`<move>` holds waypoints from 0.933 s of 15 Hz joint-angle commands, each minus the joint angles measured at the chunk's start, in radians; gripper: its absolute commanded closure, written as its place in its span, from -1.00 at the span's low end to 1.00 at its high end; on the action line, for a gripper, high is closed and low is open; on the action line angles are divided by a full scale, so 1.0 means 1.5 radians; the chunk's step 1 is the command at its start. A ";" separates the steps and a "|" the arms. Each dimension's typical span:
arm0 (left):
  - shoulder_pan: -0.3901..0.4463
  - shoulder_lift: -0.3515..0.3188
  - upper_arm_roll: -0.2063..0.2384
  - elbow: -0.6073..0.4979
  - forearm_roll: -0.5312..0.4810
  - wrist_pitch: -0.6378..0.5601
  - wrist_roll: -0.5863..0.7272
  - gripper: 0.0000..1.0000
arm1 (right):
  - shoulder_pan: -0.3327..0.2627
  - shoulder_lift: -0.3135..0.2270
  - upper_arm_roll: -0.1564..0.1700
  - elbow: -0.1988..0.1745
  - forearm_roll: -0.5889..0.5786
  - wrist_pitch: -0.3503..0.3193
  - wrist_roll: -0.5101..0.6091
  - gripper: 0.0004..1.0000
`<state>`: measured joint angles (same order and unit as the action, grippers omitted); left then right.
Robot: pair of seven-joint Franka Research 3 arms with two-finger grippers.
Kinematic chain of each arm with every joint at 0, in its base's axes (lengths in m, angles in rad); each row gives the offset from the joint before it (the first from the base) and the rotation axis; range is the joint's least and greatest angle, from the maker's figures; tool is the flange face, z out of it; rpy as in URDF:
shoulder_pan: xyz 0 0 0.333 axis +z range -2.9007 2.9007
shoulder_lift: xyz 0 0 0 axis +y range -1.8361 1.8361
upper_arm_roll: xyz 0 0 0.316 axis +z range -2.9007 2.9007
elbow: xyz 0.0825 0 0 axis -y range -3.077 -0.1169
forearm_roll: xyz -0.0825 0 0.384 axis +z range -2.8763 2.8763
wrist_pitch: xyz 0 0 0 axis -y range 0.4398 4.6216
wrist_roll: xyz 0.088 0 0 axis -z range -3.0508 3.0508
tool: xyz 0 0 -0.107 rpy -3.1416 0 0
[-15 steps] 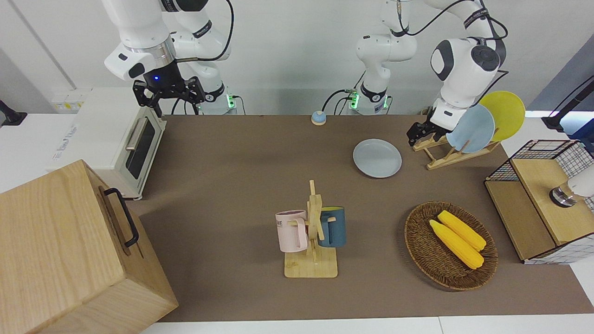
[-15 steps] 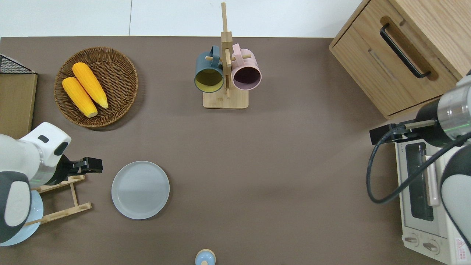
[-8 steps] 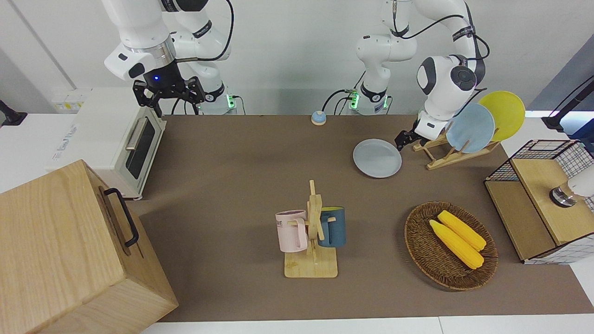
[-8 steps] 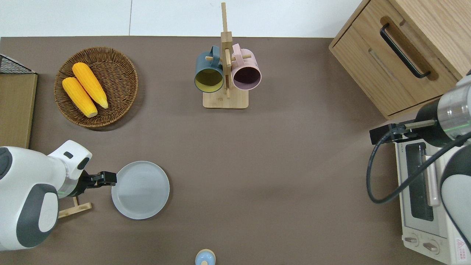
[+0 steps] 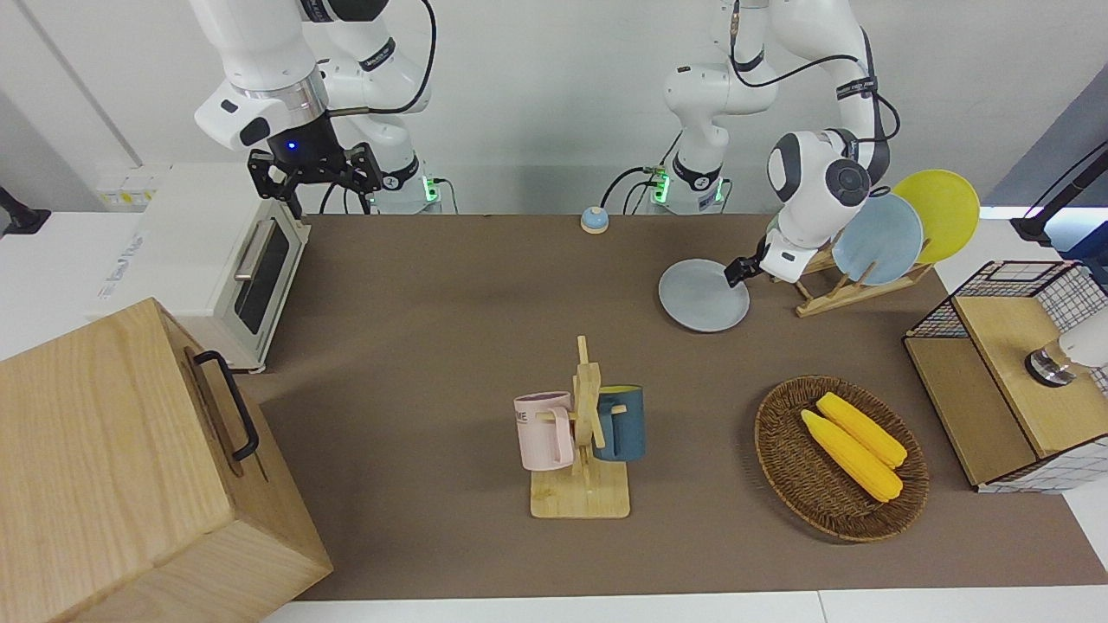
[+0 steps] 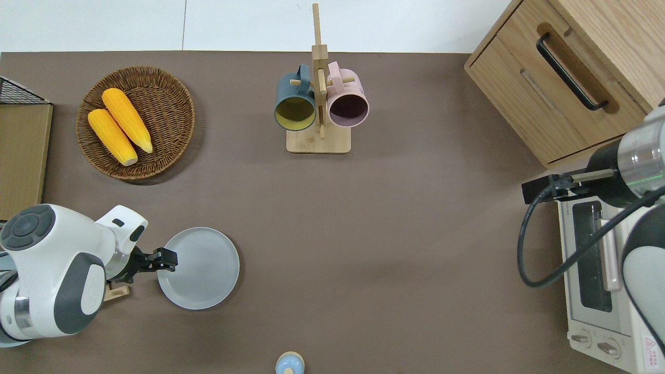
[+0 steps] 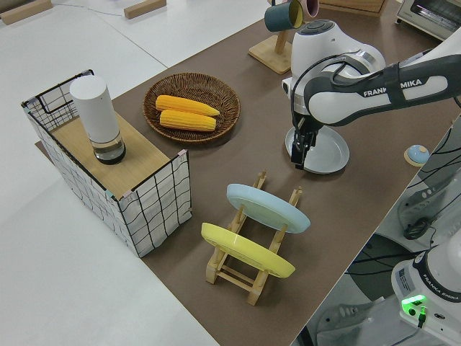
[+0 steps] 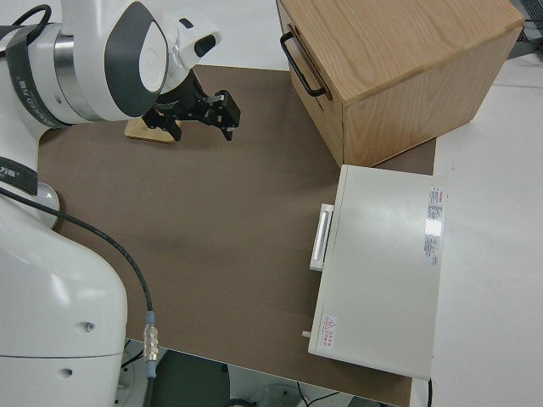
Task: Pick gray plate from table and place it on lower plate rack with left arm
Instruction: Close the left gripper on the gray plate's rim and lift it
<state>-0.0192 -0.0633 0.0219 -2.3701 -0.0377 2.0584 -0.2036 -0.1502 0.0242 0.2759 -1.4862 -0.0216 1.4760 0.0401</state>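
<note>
plate surroundings: we see the gray plate (image 6: 198,268) flat on bare table (image 6: 363,234), with open brown surface all round it except toward the left arm's end.
rack side: the lower plate rack (image 5: 835,290) stands just beside the plate; the left gripper (image 6: 165,259) sits over the plate's rim on that side.
rack slots: we find a light blue plate (image 7: 268,207) and a yellow plate (image 7: 247,249) filling two slots; the end pegs nearest the gray plate are free.
farther out: the corn basket (image 6: 136,122) and mug stand (image 6: 318,98) lie well apart.
right arm: parked.
</note>
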 commanded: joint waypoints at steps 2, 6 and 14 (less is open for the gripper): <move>-0.001 0.038 -0.007 -0.003 -0.009 0.032 -0.022 -0.98 | -0.012 -0.002 0.011 0.006 -0.001 -0.008 0.008 -0.97; -0.005 0.065 -0.007 0.000 -0.009 0.047 -0.031 -0.87 | -0.013 -0.002 0.011 0.006 -0.001 -0.009 0.008 -0.97; -0.004 0.070 -0.007 0.005 -0.009 0.050 -0.046 1.00 | -0.012 -0.002 0.011 0.006 -0.001 -0.009 0.008 -0.97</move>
<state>-0.0210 0.0339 0.0065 -2.3600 -0.0480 2.1234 -0.2548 -0.1502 0.0241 0.2759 -1.4862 -0.0216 1.4760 0.0401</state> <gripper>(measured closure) 0.555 0.013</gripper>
